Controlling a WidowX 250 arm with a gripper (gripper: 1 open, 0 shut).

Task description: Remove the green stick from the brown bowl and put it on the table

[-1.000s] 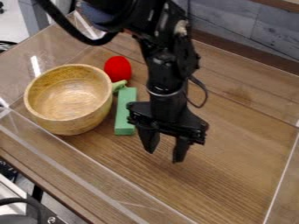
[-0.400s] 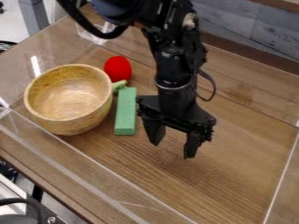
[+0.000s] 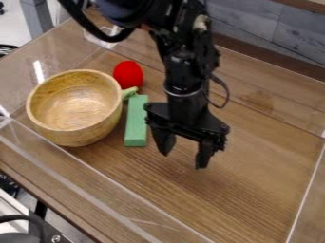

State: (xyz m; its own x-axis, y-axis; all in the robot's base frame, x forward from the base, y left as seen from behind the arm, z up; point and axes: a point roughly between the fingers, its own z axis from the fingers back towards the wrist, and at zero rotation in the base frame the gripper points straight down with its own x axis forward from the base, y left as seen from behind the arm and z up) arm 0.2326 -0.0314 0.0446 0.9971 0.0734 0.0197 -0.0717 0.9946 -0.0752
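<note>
In the camera view, the green stick (image 3: 137, 121) lies flat on the brown tabletop (image 3: 191, 195), outside the brown bowl (image 3: 75, 107). Its long axis runs from the back of the scene to the front, almost up and down in the view, with the far end leaning very slightly to the right side. One short end points toward the red ball (image 3: 128, 73), and the other points toward the near edge of the tabletop. The stick is just beside the bowl, at the right of it in the view; whether the two are touching, I cannot tell.

The red ball is behind the stick, near the rim of the bowl. Between the ball and the bowl, a small green piece (image 3: 128, 93) can be seen, close to the far end of the stick.

The black pincer (image 3: 184, 159) is over the tabletop, at the right of the stick. Its two fingers stand wide apart, and nothing is held between them. The body of the pincer is very close to the right long side of the stick and partly covers this side.
</note>
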